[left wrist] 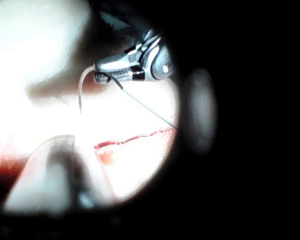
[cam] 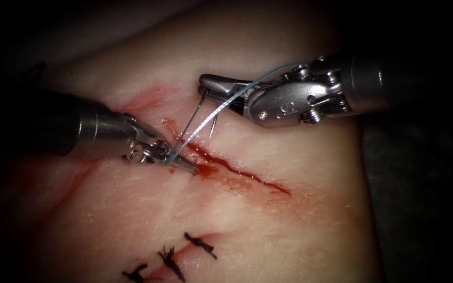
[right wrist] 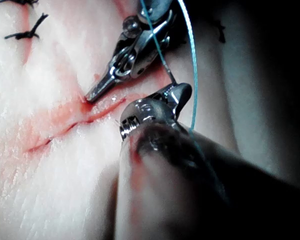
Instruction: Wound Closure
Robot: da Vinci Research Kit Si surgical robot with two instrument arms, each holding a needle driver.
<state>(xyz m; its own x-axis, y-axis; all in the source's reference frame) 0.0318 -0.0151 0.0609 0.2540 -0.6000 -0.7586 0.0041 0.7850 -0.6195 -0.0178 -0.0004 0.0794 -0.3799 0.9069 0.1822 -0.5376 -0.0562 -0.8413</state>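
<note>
The tissue (cam: 268, 230) has a red cut (cam: 247, 175) running down to the right. My right tool (cam: 208, 84) comes in from the upper right, just right of the cut's upper end. Its jaws are shut on the thin curved needle (cam: 191, 120) near its thread end. The needle's two ends hang down toward the tissue, and I cannot tell whether either touches it. Pale blue thread (cam: 237, 94) runs from the right tool's wrist down to my left tool (cam: 184, 163). The left jaws are shut, tip resting at the cut's upper end. The right wrist view shows the left tool (right wrist: 97, 90), right tool (right wrist: 177, 92) and thread (right wrist: 192, 65).
Three dark knotted stitches (cam: 200, 243) close a separate cut nearer the camera, also seen as stitches (right wrist: 27, 32) in the right wrist view. Red fluid stains the tissue along the cut (right wrist: 65, 127). The left wrist view shows the right tool (left wrist: 102, 70) above the cut (left wrist: 135, 137).
</note>
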